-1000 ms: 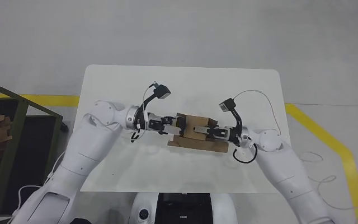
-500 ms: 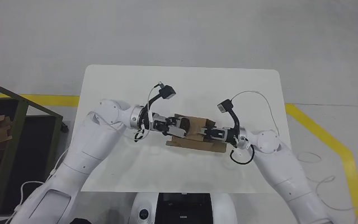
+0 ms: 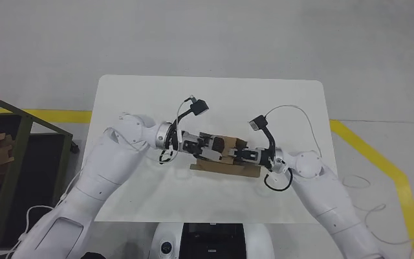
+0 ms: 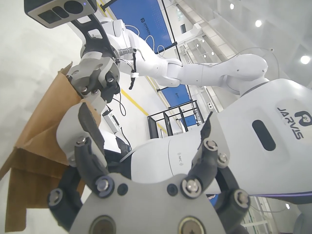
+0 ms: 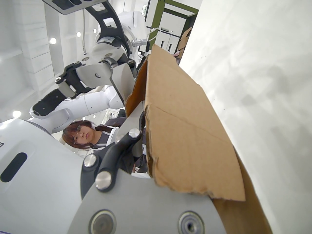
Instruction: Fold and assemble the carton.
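Inspecting the brown corrugated cardboard carton [image 5: 185,127]: found half-erected, flaps loose and one edge ragged, held by the right gripper above the white rectangular table [image 3: 129,103] near its middle, toward the robot's side, between the two arms. Noted the left gripper [image 4: 143,120] spread wide and gripping nothing, with one finger laid flat against a carton panel and the other standing well clear. Noted the right gripper [image 4: 97,99] at the opposite panel edge, touching cardboard; closed.

Judged as the step in hand: squaring the walls and turning a flap inward. Recommended:
- Press with the flat of the left finger along the crease, not mid-panel.
- Keep the opposite side braced, so as not to push the carton out of place.
- Avoid loading the ragged edge, likely to buckle.
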`<state>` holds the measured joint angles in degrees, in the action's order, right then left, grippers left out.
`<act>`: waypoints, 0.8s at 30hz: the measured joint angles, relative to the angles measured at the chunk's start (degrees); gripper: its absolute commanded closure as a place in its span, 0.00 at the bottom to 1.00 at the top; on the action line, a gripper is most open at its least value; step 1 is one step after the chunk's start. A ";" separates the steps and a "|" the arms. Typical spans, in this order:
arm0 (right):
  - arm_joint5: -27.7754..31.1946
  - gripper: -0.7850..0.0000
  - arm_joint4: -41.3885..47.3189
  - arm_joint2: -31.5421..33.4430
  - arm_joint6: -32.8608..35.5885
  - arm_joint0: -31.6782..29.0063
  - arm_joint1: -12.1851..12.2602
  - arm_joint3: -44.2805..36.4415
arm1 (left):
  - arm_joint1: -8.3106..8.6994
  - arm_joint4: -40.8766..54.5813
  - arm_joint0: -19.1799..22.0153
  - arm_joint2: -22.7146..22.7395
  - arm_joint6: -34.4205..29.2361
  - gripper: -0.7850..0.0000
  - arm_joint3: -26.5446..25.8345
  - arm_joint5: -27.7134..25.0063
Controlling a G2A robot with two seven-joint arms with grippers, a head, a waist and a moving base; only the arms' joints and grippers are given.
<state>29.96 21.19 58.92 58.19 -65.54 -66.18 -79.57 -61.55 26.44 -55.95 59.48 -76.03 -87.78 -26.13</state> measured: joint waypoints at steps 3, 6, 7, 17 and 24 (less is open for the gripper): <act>0.36 1.00 0.73 0.56 0.16 -0.28 0.13 0.14 | 0.39 0.60 -1.10 1.75 0.47 0.00 -0.40 -1.22; 0.73 1.00 1.38 1.23 0.49 -0.66 0.30 0.08 | 0.88 1.00 -2.53 3.80 0.94 0.00 -0.67 -2.04; 0.84 1.00 1.59 1.51 0.66 -0.83 0.39 -0.02 | 1.07 1.16 -3.10 4.60 1.10 0.00 -0.77 -2.31; 1.14 1.00 1.88 2.78 1.95 -2.18 0.91 -2.10 | 2.00 -0.20 -5.61 7.81 2.16 0.00 -0.04 -2.07; 0.80 1.00 1.30 2.53 3.38 -2.76 1.14 -3.78 | 2.03 -2.17 -5.33 7.34 3.90 0.00 0.90 -1.35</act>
<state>30.76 22.49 61.46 61.56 -68.30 -65.04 -83.35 -59.52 24.27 -61.28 66.81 -72.13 -86.87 -27.47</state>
